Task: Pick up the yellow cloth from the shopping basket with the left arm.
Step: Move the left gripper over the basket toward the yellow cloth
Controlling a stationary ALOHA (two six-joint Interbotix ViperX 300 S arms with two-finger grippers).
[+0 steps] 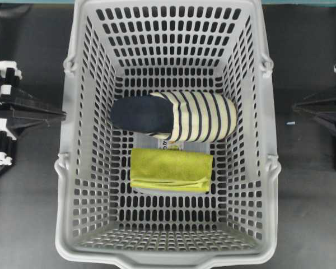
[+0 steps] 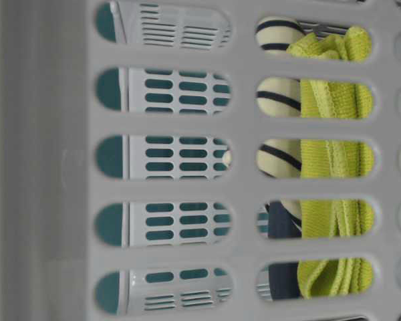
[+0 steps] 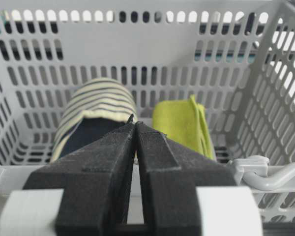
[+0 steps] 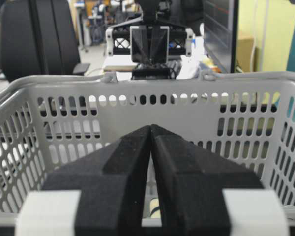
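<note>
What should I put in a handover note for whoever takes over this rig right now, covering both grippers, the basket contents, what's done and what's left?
Left gripper: shut, empty, outside the shopping basket on its left side in the overhead view.
Right gripper: shut, empty, outside the basket on the opposite side.
Yellow cloth: folded, lying on the basket floor, just on the near side of the striped slipper in the overhead view.
Done: nothing yet; the cloth is untouched.
Left: open the left gripper, reach over the rim into the basket, grip the cloth and lift it out, avoiding the slipper.
</note>
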